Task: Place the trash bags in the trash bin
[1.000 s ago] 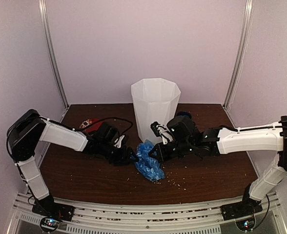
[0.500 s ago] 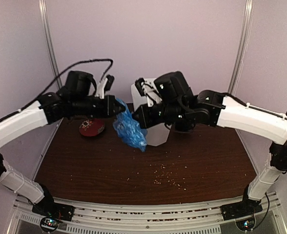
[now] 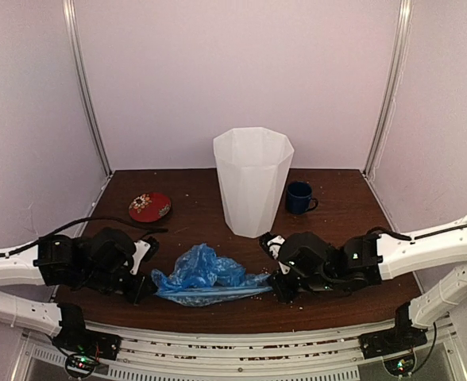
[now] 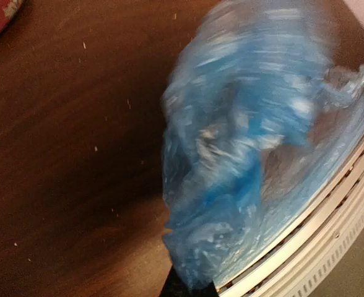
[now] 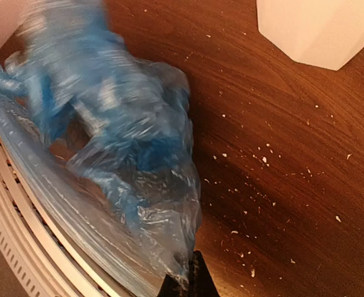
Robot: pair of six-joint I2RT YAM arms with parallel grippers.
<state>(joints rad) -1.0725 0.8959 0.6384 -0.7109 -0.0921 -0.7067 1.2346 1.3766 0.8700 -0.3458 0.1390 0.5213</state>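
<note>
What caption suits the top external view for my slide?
Left pincer and right pincer hold the blue trash bag stretched between them, in front of the white bin.

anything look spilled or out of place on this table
Pale crumbs are scattered over the dark table. The trash bag is pulled taut between the left gripper and right gripper at the near edge, away from the trash bin.
</note>
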